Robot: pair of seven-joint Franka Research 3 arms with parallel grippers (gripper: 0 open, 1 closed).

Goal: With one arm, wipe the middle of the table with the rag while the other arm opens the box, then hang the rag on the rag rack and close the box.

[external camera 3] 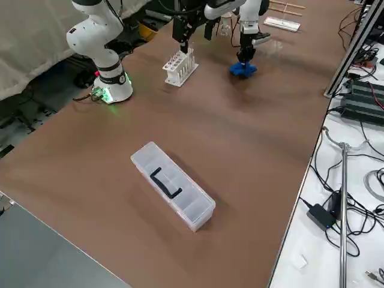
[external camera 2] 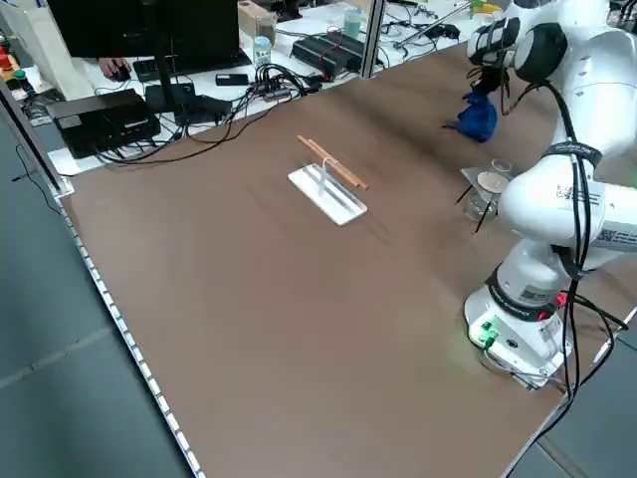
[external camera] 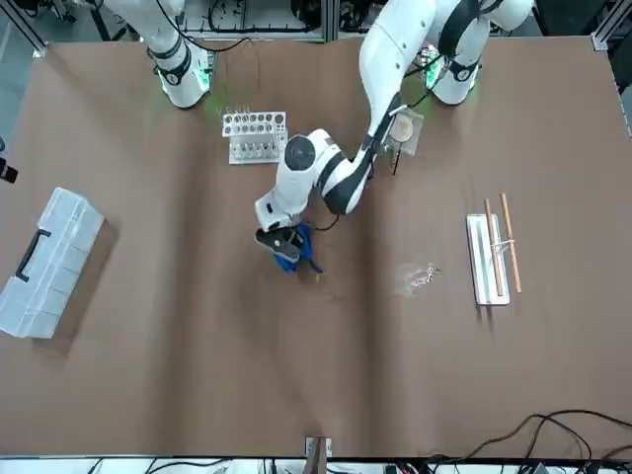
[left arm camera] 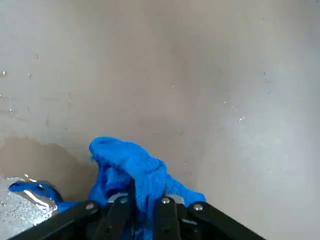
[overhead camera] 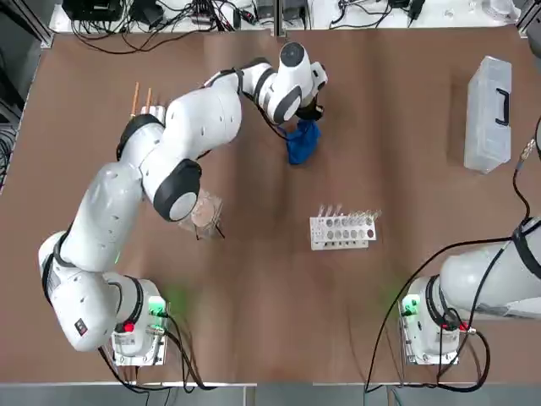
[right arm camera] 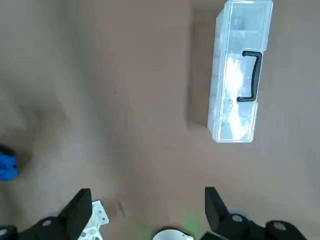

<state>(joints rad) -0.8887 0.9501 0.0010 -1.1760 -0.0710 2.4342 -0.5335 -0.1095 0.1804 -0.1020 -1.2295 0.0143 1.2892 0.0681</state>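
Observation:
My left gripper (overhead camera: 306, 118) reaches over the far middle of the table (overhead camera: 279, 321) and is shut on the bright blue rag (overhead camera: 302, 142). The rag (left arm camera: 131, 172) bunches out from between the fingers (left arm camera: 120, 210) onto the brown surface. From the front the rag (external camera: 292, 247) shows just under the wrist. The box (overhead camera: 489, 112) lies at the far right with its lid down and black handle on top, also in the right wrist view as the box (right arm camera: 239, 97). My right gripper (right arm camera: 147, 210) hangs open high above the table. The rag rack (external camera: 491, 259) stands at the far left.
A white tube rack (overhead camera: 342, 228) stands near the middle, towards my side. A gauze mat with a beige round centre on a black-legged tripod sits beside the left arm. A small wet patch (external camera: 423, 276) glistens between the rag and the rag rack. Cables run along the far edge.

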